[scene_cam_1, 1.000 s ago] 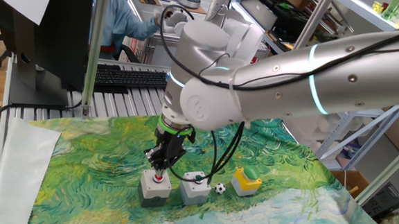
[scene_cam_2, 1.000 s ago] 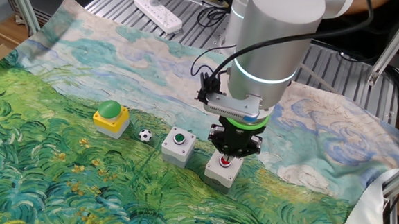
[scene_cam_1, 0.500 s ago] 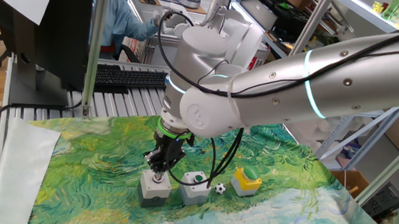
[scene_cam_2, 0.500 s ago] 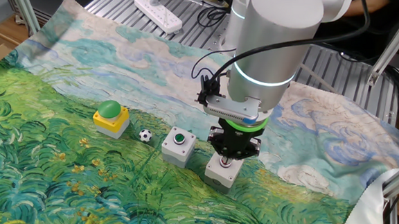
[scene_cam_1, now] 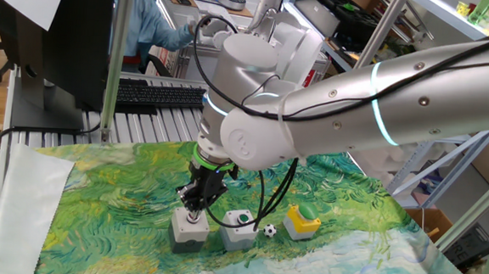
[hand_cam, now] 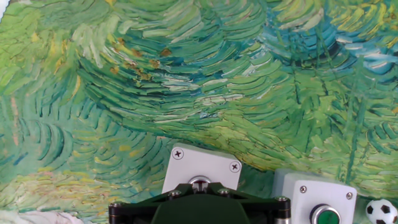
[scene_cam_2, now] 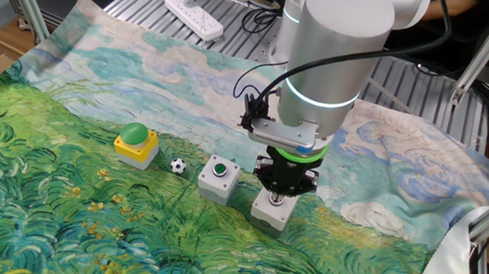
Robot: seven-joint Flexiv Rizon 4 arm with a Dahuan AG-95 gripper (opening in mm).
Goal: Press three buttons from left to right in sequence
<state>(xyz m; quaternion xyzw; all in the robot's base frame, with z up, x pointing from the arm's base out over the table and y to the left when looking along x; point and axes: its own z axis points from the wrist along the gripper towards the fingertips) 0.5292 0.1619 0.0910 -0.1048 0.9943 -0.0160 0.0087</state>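
The end effector is bearing down on the first grey box; its fingers are closed. Pressing squarely and vertically is keeping the box from tipping, before the middle box is pressed.

Swirly green-yellow-blue painted tablecloth; grey box, green button; yellow box, green dome button; black-white soccer-patterned ball.

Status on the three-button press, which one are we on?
Nothing clearly done yet. In hand: the end effector is down on the first grey box, covering its button. Left: the grey box with the green button, then the yellow box, both untouched.
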